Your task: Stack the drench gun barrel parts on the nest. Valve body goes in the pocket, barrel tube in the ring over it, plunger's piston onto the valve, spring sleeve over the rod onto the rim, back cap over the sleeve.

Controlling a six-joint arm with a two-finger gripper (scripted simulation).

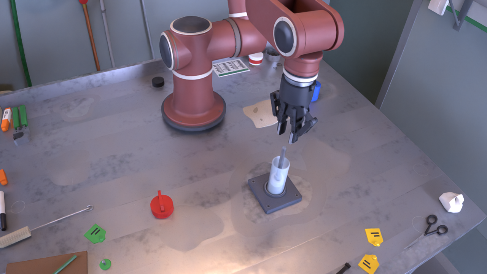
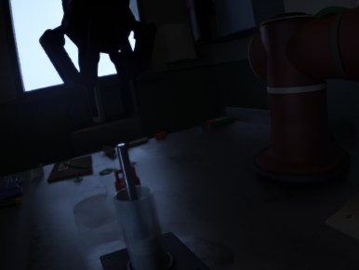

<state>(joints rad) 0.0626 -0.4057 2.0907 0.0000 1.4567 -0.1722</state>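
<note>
The pale barrel tube (image 1: 278, 179) stands upright in the ring of the dark square nest (image 1: 274, 192), and the grey plunger rod (image 1: 282, 157) sticks up out of its top. My gripper (image 1: 295, 131) hangs straight above the rod, open and holding nothing. In the second side camera the tube (image 2: 139, 228) and rod (image 2: 125, 171) stand in dim light, with the gripper (image 2: 111, 100) a dark shape above them. The red back cap (image 1: 161, 205) sits on the table to the left of the nest. A blue part (image 1: 316, 91) lies behind my wrist, mostly hidden.
The table's right edge runs past a crumpled white wad (image 1: 451, 201) and scissors (image 1: 431, 227). Yellow tags (image 1: 374, 236) and a green tag (image 1: 95, 233) lie along the near side. The arm's base (image 1: 193, 105) stands behind the nest. Markers, a brush (image 1: 20, 235) and a board sit far left.
</note>
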